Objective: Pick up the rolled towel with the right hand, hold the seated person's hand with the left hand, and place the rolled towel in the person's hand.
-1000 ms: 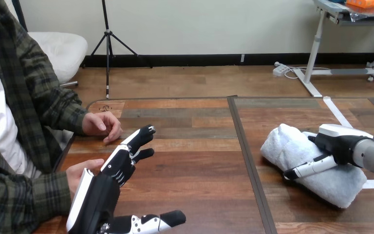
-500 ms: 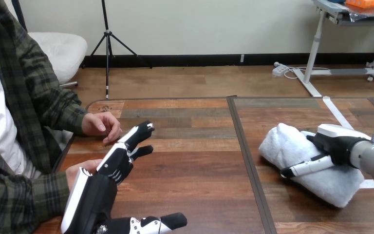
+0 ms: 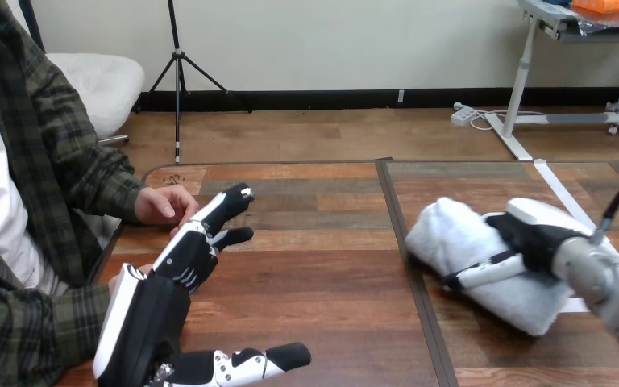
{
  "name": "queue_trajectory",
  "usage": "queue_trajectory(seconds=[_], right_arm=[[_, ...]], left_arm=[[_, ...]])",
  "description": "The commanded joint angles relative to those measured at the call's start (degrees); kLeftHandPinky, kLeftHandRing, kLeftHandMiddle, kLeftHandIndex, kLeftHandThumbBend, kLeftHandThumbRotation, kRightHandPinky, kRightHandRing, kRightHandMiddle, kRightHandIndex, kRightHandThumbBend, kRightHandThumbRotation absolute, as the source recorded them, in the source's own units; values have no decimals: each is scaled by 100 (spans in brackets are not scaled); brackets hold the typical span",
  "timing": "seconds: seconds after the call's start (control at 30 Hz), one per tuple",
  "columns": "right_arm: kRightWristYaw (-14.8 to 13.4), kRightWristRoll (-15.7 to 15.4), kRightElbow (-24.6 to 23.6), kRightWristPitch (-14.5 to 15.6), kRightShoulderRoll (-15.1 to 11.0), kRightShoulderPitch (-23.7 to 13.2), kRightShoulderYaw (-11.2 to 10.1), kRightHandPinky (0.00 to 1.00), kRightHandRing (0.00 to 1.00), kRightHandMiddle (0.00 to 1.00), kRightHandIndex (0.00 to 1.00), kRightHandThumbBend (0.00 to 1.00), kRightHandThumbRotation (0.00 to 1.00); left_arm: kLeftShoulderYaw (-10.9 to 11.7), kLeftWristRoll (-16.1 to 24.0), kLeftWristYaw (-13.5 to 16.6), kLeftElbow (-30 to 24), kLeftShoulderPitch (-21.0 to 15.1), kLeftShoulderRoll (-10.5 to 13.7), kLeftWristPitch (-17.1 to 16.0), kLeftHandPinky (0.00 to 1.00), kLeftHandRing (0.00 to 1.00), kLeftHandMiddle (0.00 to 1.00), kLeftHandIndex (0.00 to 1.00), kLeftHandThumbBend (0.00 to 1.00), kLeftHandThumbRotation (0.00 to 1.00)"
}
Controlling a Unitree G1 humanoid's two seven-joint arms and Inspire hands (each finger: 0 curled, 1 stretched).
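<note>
Right hand (image 3: 532, 236) curls over the rolled towel (image 3: 451, 242) at the tabletop's (image 3: 330, 282) right side, thumb across its front: a carrying grip. Left hand (image 3: 184, 260) has straight fingers and holds nothing, just beside the person's hand (image 3: 164, 205), likely positioned to take it.

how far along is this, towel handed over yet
Not yet. Done: the right hand is curled round the rolled towel. In hand: the left hand, fingers straight, is beside the person's upper hand, not gripping it. Left: hold that hand, place the towel in it.
</note>
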Motion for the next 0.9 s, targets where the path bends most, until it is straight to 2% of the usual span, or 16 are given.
queue_trajectory(seconds=[0.0,0.2,0.37,0.67,0.87], right_arm=[[-199,43,-62,47,366,34,19,53,55,59,60,95,5],[-254,82,-89,50,413,60,-9,53,51,51,52,91,1],[-226,202,-121,1,435,92,-98,43,43,46,47,88,0],[-97,513,-178,-244,414,190,-285,31,33,41,43,87,0],[-75,663,-216,-436,372,264,-384,31,32,41,42,87,0]], left_arm=[[-35,-54,23,-463,-30,57,134,80,90,90,84,100,10],[-15,12,49,-616,20,37,222,80,90,90,83,100,8],[-38,8,54,-708,51,19,287,80,90,90,83,100,7],[-33,137,112,-835,85,-8,342,80,89,89,82,100,6],[-104,41,81,-893,109,10,417,80,89,89,82,100,5]])
